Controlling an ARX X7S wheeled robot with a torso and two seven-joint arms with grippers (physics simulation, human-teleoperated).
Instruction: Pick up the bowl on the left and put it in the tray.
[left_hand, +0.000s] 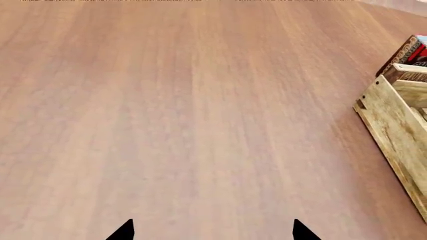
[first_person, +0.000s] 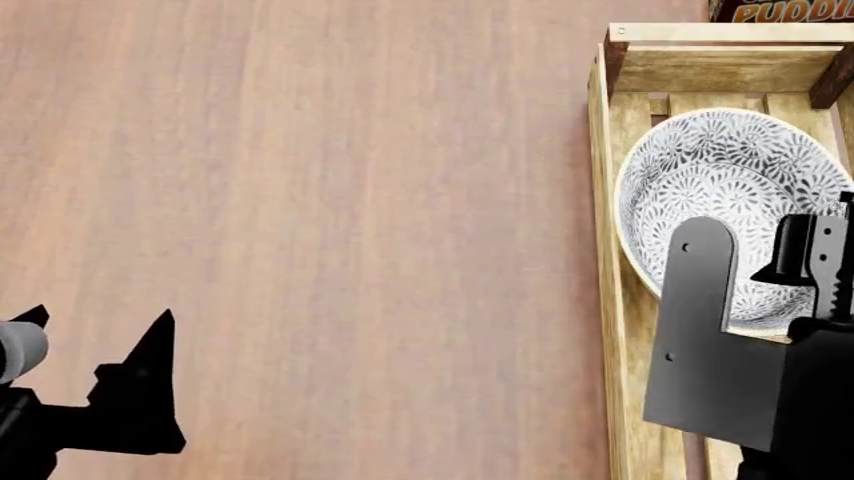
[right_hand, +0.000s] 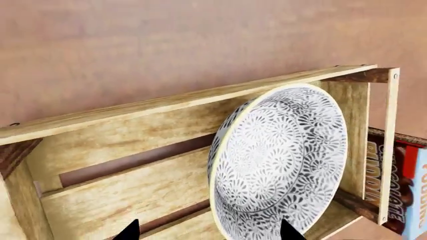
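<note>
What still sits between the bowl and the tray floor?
Nothing visible. The bowl is already inside the tray, near its far end, with the right gripper open just above it. Contact with the slats is hidden.

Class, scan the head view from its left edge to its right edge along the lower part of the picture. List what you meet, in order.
left gripper → bare wooden table → near side wall of the tray → right gripper, which stands in front of the bowl in the tray.

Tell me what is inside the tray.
The tray holds the patterned bowl, sitting on its slats. The right end effector and arm cover the bowl's near edge and the tray's near end.
</note>
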